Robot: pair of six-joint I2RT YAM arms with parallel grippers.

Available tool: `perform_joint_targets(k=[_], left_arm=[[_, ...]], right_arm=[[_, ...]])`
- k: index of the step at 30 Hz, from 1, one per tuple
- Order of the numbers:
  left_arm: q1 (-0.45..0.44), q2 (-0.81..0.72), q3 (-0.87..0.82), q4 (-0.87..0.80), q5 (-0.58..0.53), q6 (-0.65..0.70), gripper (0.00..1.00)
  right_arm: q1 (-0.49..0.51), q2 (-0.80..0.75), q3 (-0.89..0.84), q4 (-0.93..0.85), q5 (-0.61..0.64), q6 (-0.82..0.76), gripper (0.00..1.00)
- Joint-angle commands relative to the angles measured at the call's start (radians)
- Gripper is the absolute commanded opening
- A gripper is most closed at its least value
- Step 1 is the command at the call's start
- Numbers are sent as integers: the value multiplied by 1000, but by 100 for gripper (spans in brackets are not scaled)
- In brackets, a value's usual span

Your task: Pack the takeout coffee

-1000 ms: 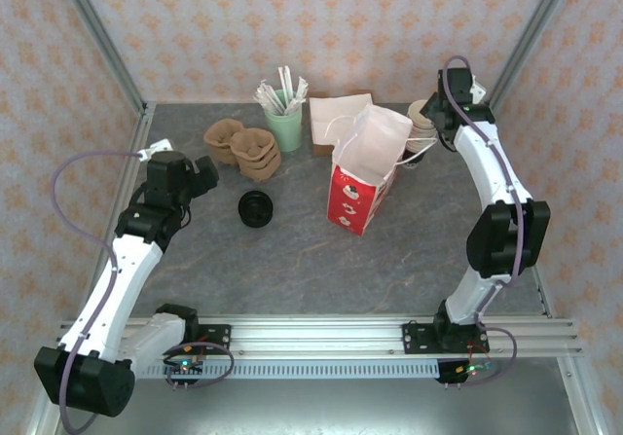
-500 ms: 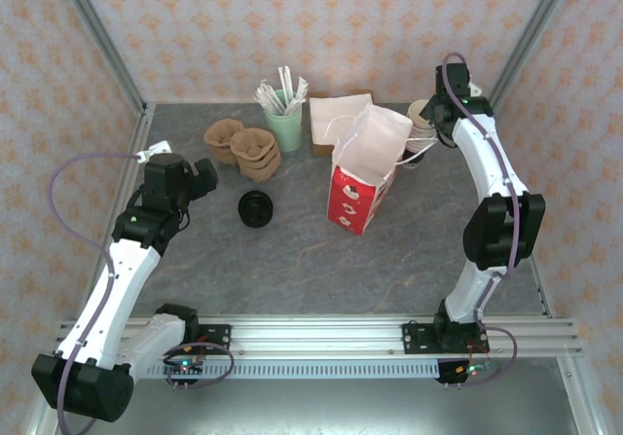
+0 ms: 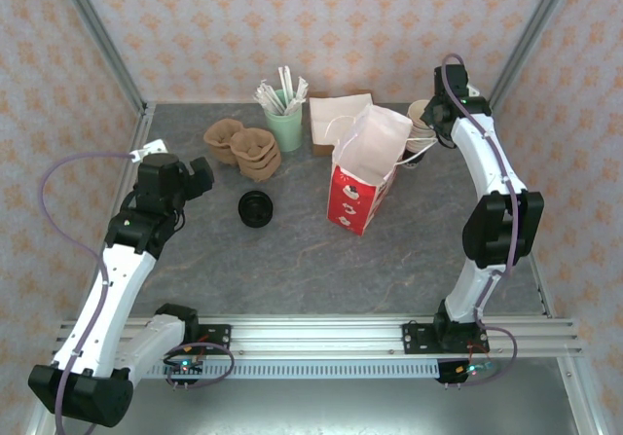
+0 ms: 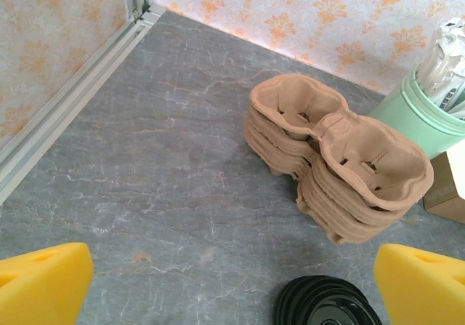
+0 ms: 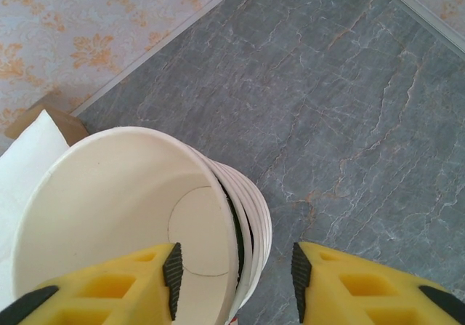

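the right gripper (image 5: pixel 234 278) is at the far right, its jaws apart and straddling the wall of the top cream cup (image 5: pixel 109 216), one finger inside and one outside, not clamped on it. the takeout coffee (image 3: pixel 414 159) seems to be the small dark shape just right of the red bag (image 3: pixel 358 197), though it is too small to be sure. the left gripper (image 4: pixel 232 287) hangs released over the worktop (image 4: pixel 145 179) near the black lids (image 4: pixel 323 307).
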Motion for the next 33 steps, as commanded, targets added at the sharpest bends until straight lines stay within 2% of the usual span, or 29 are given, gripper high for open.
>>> perform_joint_targets(k=[1,5,13,18,23,33], left_arm=[[-8,-16,33,-35,-27,17,100],[-8,-21,35,-42,-30,18,100],[-8,-30,42,-49,-31,19,100],[-7,-29,45,-57,-29,18,100],[-8,-33,46,-65,-32,13,100],[-7,-36,56,-70,-29,14,100]], right_arm=[[-3,8,32,-18,5,8,44],[-3,16,41,-18,-7,11,37],[-3,25,43,-10,-10,20,34],[-3,29,52,-10,-19,20,25],[-3,19,52,-3,-29,12,12],[-3,-28,51,6,-24,11,4]])
